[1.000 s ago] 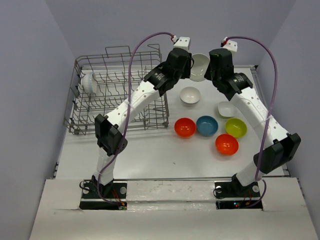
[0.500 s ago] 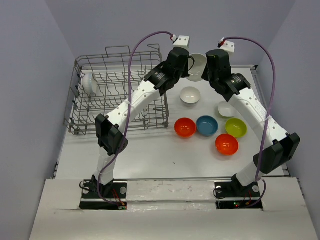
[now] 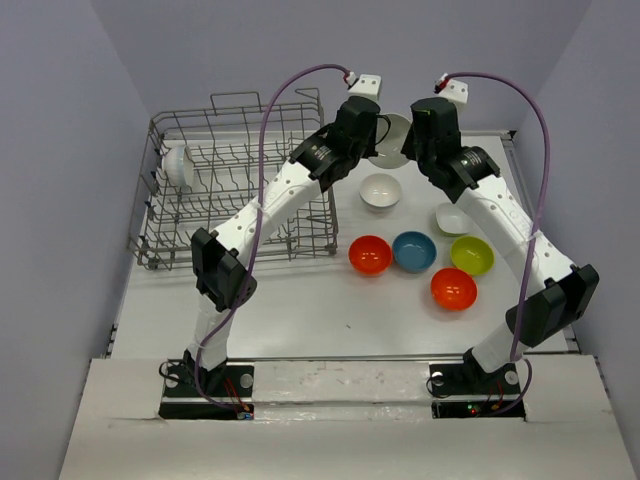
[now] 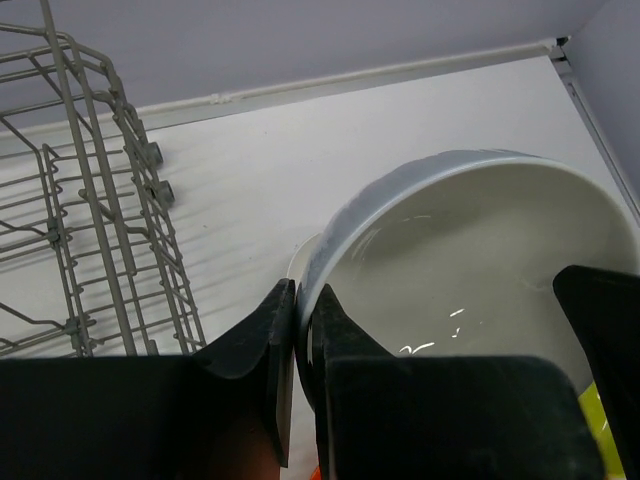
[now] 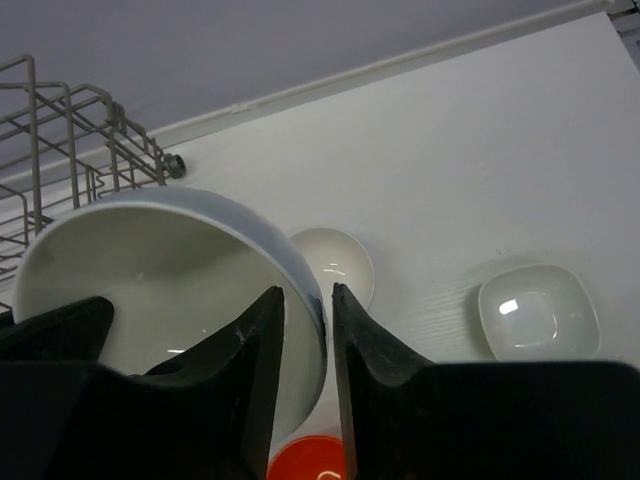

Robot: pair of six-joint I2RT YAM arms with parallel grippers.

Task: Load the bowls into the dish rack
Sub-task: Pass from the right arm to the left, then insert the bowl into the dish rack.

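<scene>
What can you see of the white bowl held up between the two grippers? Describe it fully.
The white bowl is round, glossy, ceramic-looking and empty. It is tilted on edge above the table, to the right of the dish rack. The left gripper pinches its rim. The right gripper straddles the opposite rim, and its grip is unclear.

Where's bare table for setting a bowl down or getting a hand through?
Free: the table strip bordered by the arm bases, the dish rack and the blue bowl. Crowded: bowls clustered around the blue one, right of the rack.

Glossy glazed white bowl [image 4: 470,250], grey metal wire dish rack [image 3: 228,176], matt white table [image 3: 300,300]
</scene>
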